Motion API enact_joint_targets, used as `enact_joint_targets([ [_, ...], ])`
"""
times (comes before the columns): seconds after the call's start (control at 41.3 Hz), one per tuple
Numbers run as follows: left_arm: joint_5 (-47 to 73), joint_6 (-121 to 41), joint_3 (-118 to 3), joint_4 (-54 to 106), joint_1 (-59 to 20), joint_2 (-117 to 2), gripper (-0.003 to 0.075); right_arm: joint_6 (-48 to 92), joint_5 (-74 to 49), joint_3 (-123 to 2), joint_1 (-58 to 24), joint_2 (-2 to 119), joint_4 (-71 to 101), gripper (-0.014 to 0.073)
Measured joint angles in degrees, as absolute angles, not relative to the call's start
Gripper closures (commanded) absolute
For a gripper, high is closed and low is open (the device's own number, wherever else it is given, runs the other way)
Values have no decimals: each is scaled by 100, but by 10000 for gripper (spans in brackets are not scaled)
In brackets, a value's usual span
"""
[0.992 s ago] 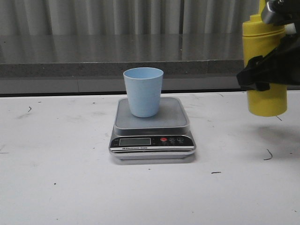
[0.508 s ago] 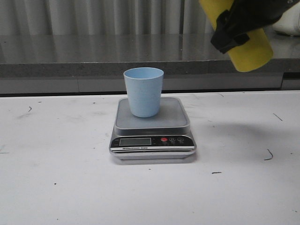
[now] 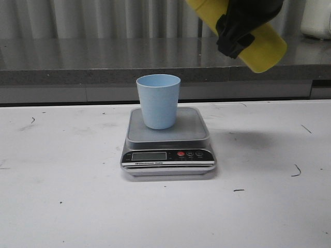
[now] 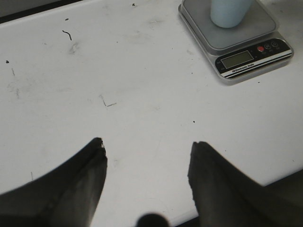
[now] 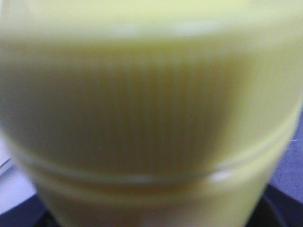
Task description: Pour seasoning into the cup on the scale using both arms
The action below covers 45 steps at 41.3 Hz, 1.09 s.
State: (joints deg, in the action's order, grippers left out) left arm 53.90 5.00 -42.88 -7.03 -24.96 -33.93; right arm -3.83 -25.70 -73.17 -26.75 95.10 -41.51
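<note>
1. Tilting steeply in mid-air, the seasoning bottle sits at the top right of the front view, well above the worktop. Its flat base points down and right; its upper end runs up and left out of shot. Cap and nozzle not visible in front view.
2. Right gripper is clamped round the bottle's mid-section; black body covers the yellow wall there. Fingertips not separately discernible.
3. Right wrist view: filled by blurred yellow plastic, with a fine-ribbed band and a smooth ridge below it. Nothing else legible.
4. Cup, pale blue, stands upright on the scale's grey platform, approx. centred, rim open upward. Contents can't be judged from this angle.
5. Bottle is up and to the right of the cup, clear of it, no contact.
6. Scale rests on the worktop near its middle, display side toward the front edge. LCD reading not legible; one red button with two dark buttons just beside it on the right.
7. Left gripper: fingers spread apart, holding nothing, hovering over bare worktop, well apart from the scale. Not in front view.
8. Worktop: white, w/ scattered dark scuffs and specks. Behind its back edge, a grey ledge and a ribbed wall.
</note>
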Motion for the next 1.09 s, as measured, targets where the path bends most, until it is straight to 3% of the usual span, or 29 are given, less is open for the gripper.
enact_joint_targets([
  [1.088, 5390, 500, -4288, -703, -2496, -3393, 333, -383, -2802, -7381, -2790, 10294, -7699, 253],
])
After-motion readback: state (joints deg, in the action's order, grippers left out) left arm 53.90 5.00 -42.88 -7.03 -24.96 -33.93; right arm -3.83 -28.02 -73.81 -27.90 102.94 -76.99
